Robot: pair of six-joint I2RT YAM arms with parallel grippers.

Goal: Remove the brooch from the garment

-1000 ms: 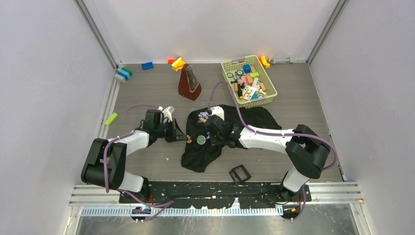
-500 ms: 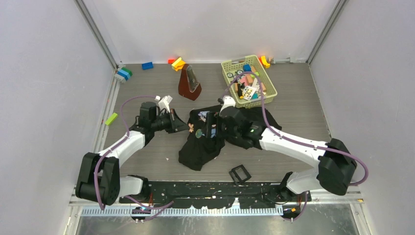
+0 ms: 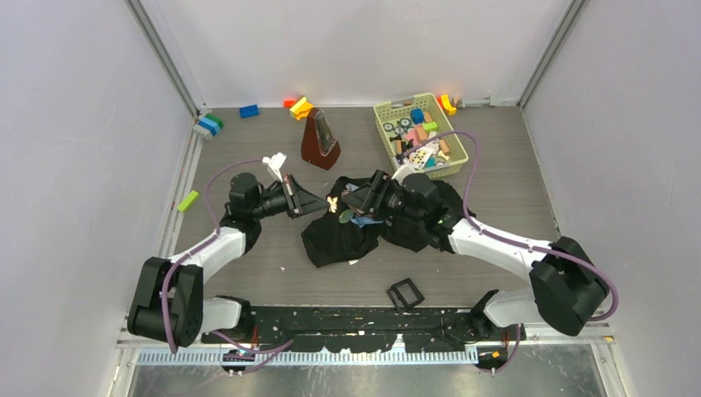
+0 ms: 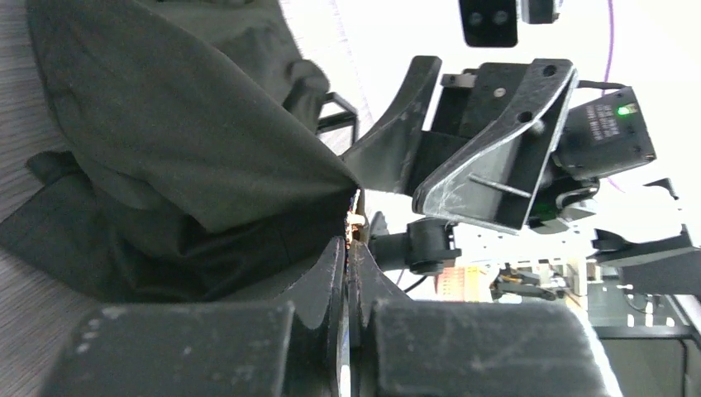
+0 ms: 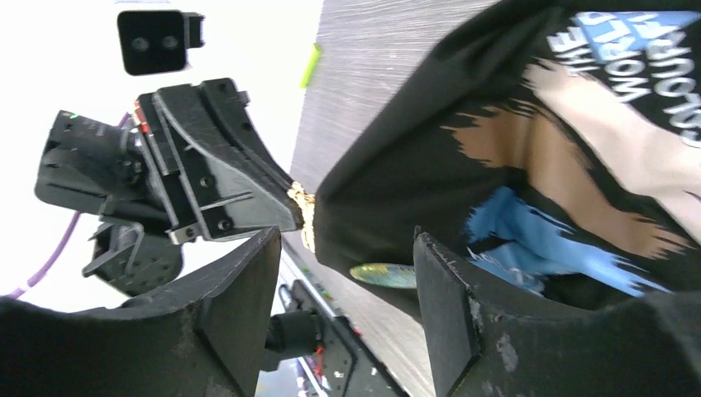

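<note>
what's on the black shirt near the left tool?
A gold brooch at the edge of the shirt, pinched by the left tool, a greenish oval pin beside it, and a printed graphic. The brooch's clasp is hidden by cloth.

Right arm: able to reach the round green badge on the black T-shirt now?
Probably yes: the round green badge lies uncovered on the black T-shirt, between the fingers of the open right gripper. The left gripper pinches the small gold brooch.
</note>
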